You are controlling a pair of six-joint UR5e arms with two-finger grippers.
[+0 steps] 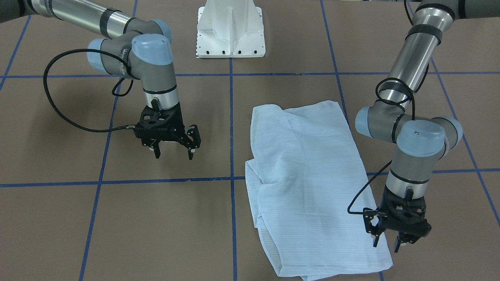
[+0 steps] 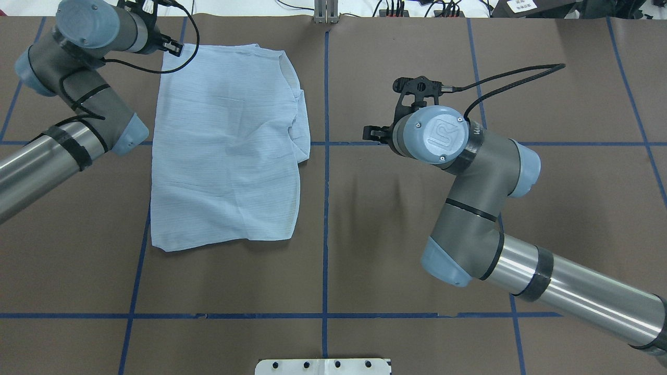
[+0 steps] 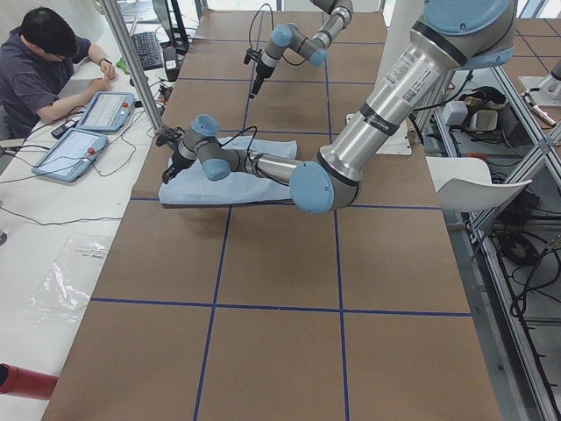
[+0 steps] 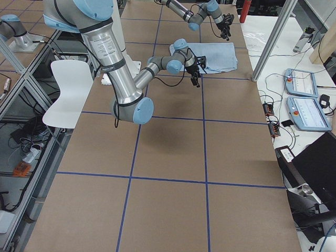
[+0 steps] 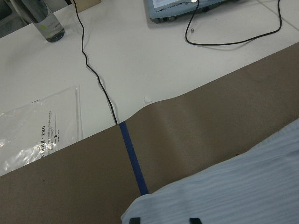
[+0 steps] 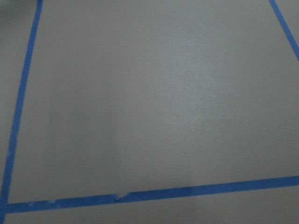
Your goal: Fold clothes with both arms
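The clothes are one light-blue striped shirt, lying folded and flat in a rough rectangle on the brown table, left of centre from overhead. My left gripper is open and points down over the shirt's far left corner, at the table's operator side. Its two fingertips show at the bottom of the left wrist view, just above the cloth's edge, with nothing between them. My right gripper hangs open over bare table, well clear of the shirt. The right wrist view shows only table and tape.
Blue tape lines cross the table in a grid. The white pedestal base stands at the robot's side. Beyond the far edge is a white bench with a seated person, tablets, cables, a bottle and a plastic bag.
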